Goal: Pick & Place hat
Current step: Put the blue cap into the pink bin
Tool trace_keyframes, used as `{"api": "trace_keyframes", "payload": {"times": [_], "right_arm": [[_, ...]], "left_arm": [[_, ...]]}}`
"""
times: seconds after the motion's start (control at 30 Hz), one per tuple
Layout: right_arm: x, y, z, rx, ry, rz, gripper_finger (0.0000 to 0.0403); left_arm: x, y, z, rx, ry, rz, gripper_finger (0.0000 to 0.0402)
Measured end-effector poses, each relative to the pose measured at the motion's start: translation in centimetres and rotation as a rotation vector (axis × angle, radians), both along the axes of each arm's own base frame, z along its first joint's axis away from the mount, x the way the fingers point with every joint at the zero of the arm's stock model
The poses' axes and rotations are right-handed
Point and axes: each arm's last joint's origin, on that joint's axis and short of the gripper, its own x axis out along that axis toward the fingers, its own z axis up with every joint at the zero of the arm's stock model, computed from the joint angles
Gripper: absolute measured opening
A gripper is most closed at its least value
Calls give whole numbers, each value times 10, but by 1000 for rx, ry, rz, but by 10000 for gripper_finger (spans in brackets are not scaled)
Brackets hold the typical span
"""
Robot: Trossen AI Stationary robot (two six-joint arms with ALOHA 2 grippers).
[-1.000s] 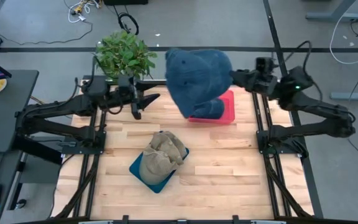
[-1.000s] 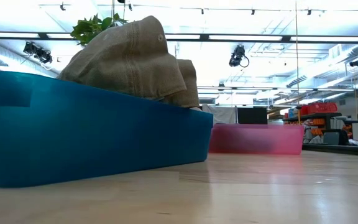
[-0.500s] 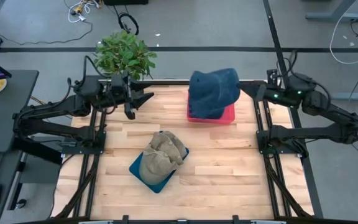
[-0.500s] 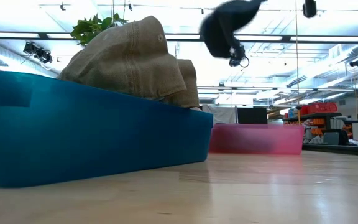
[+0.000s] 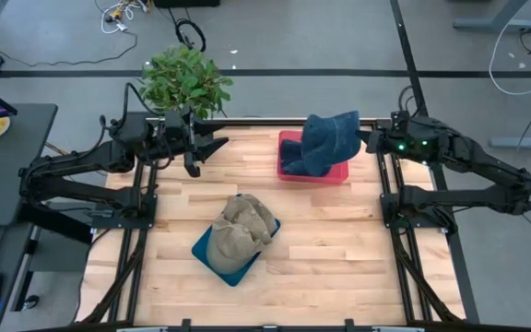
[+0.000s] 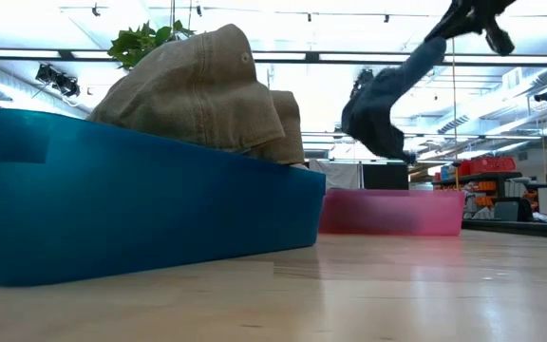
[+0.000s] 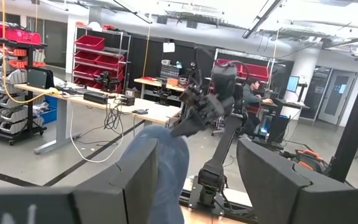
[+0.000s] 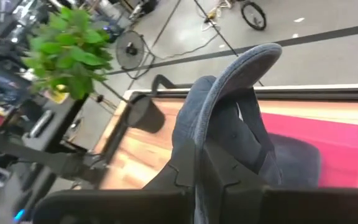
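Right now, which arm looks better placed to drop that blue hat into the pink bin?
The right one: the right gripper is shut on the blue hat, which hangs over the pink bin. The left gripper waits apart, open and empty.

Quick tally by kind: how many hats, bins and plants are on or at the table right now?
Hats: 3, two blue hats and a tan hat
Bins: 2, a pink bin and a blue bin
Plants: 1, a plant
Total: 6
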Motion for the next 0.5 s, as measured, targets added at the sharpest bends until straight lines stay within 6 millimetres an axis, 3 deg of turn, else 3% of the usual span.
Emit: {"api": "trace_keyframes", "payload": {"times": [0.17,0.5], "right_arm": [[10,-12,-30,23,31,-38,6],[31,-34,-109,83,-96,-51,6]], "left_arm": [[0,0,0,3,1,1,220],[0,0,0,-5,-1,-11,220]]}}
